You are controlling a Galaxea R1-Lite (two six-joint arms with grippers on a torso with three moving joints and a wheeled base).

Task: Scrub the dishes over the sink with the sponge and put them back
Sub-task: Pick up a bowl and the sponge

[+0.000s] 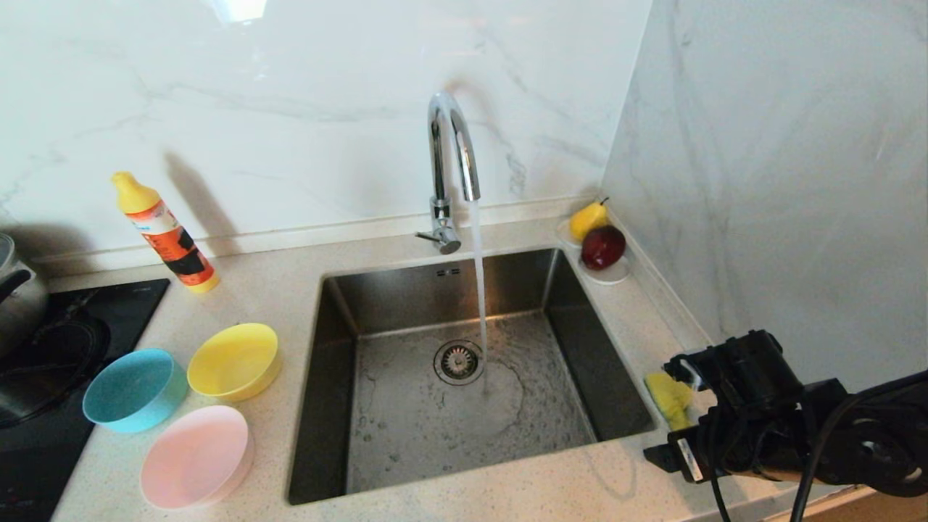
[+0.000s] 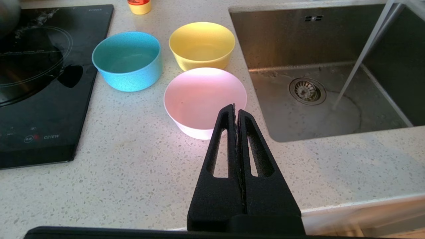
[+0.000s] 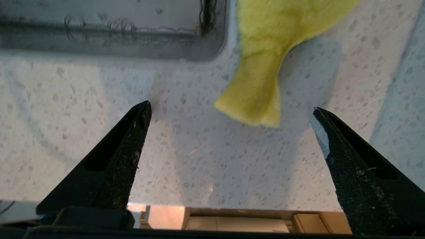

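Head view
Writing: the orange bottle with a yellow cap carries a label, but I cannot read it from here.
Surroundings: faucet running a stream into the sink; pear and a dark red fruit on a small saucer at the far right corner; steel pot on the black cooktop at left.
Dishes: yellow bowl, blue bowl, pink bowl – clustered on the counter left of the sink, mouths up.
Sponge: the sponge lies on the counter right of the sink, my right gripper partly covering it.

Left wrist view
Writing: "C21EW" printed at the cooktop's near edge.
My left gripper: fingers pressed together, holding nothing, above the counter with its tips over the pink bowl's near rim.
Dishes: blue and yellow side by side, pink nearer me.

Right wrist view
My right gripper: fingers spread wide, nothing between them.
Sponge: yellow, just beyond my fingertips and nearer one of them; long axis running away from me and to the right, past the sink's corner – near end flared, pinched behind it.
In the way: nothing between fingers and sponge.
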